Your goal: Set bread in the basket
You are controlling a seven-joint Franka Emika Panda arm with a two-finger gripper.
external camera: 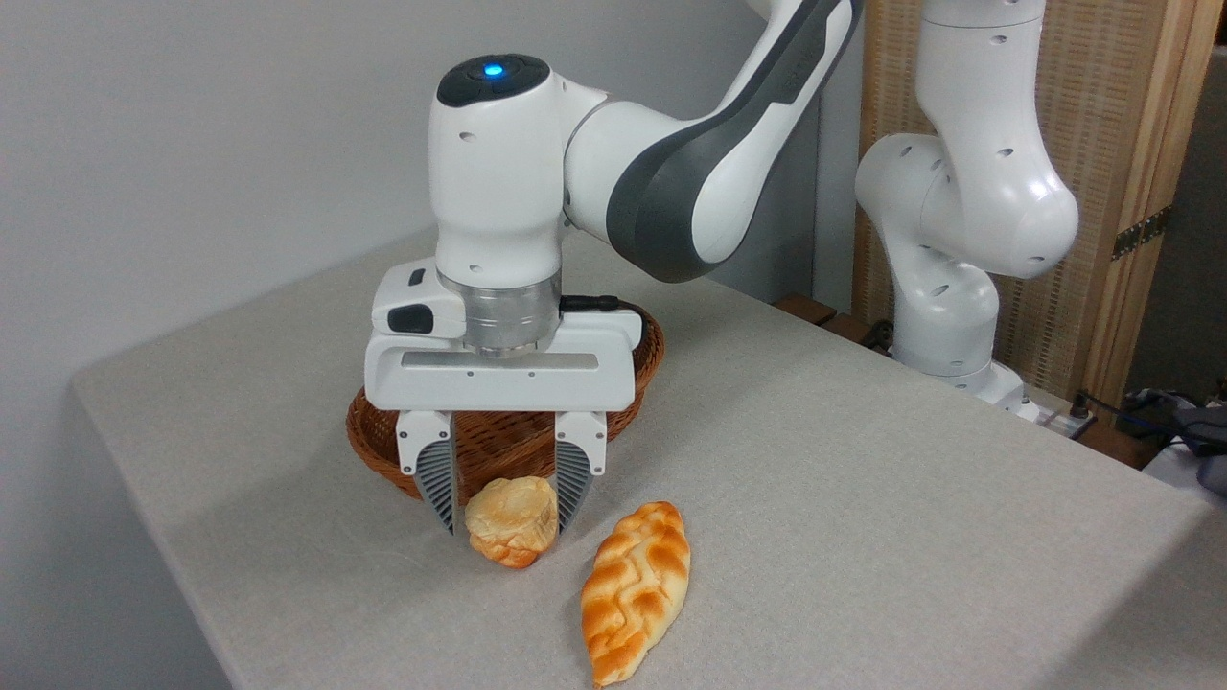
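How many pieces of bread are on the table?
2. A small round bun sits between the pincer fingers, in front of the basket. A longer braided loaf lies to its right. The arm hides most of the basket's inside.

A lab setup — robot arm bolted beside a cloth-covered table, bare wall.
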